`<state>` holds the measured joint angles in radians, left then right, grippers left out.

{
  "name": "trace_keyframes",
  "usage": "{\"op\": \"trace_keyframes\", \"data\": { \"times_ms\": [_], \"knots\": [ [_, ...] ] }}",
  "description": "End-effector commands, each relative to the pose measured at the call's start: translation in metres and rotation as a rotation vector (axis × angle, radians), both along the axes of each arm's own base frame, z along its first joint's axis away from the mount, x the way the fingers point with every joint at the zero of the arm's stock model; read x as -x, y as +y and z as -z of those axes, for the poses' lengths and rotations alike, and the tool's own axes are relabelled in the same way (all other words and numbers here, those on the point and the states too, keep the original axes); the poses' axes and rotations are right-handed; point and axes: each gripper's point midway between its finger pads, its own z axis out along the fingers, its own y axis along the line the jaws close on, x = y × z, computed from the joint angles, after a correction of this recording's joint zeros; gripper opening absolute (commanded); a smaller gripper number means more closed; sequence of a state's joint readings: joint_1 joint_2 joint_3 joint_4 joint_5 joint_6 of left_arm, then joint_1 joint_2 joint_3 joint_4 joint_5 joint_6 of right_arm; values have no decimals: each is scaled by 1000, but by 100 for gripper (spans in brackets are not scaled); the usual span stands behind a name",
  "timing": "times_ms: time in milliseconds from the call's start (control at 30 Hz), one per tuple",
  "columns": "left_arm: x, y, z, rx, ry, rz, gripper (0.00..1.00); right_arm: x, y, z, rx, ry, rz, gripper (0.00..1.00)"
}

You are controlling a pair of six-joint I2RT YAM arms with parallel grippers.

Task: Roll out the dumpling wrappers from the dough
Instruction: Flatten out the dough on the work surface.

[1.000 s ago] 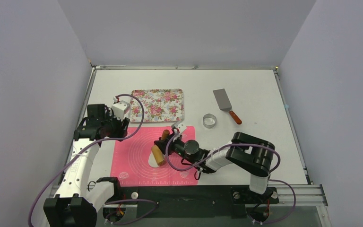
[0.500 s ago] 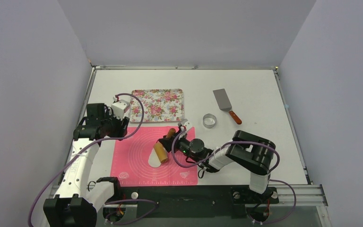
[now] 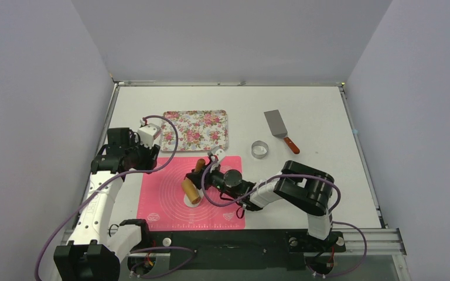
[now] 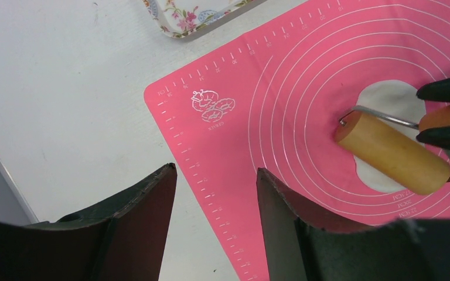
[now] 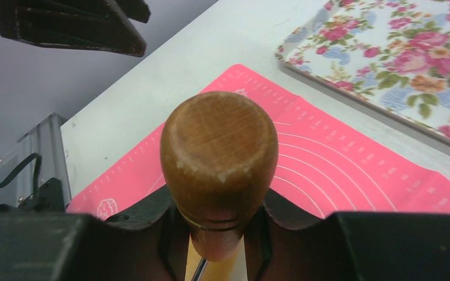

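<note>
The flat white dough [image 4: 389, 96] lies in the middle of the pink mat [image 4: 269, 117], with bare pink all round it. The right gripper [image 5: 217, 234] is clenched on the handle of the wooden roller [image 4: 392, 153], which sits on the dough. The left gripper [image 4: 217, 199] hangs with its jaws wide apart by the mat's far left corner, holding nothing. The roller has slid a little to the left since a moment ago. It hides part of the dough.
</note>
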<state>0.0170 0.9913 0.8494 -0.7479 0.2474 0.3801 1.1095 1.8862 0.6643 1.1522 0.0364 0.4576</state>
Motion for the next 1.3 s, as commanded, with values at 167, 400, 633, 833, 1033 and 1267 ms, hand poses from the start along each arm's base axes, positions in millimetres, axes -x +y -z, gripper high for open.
{"op": "trace_keyframes", "data": {
  "times_ms": [167,400,633,833,1033,1267],
  "knots": [
    [-9,3,-16,-15,-65,4,51,12,-25,74,211,127,-40,0],
    [-11,0,-11,4,-53,15,51,-8,-70,90,285,136,56,0],
    [-5,-3,-10,4,-38,45,51,19,-17,93,278,156,-76,0],
    [-2,-5,-12,1,-35,67,51,22,-5,77,244,140,-99,0],
    [-3,-7,-15,17,-37,67,51,-2,-59,88,331,147,18,0],
    [-1,-3,-14,-7,-41,63,51,-6,-58,97,384,157,3,0]
  ]
}}
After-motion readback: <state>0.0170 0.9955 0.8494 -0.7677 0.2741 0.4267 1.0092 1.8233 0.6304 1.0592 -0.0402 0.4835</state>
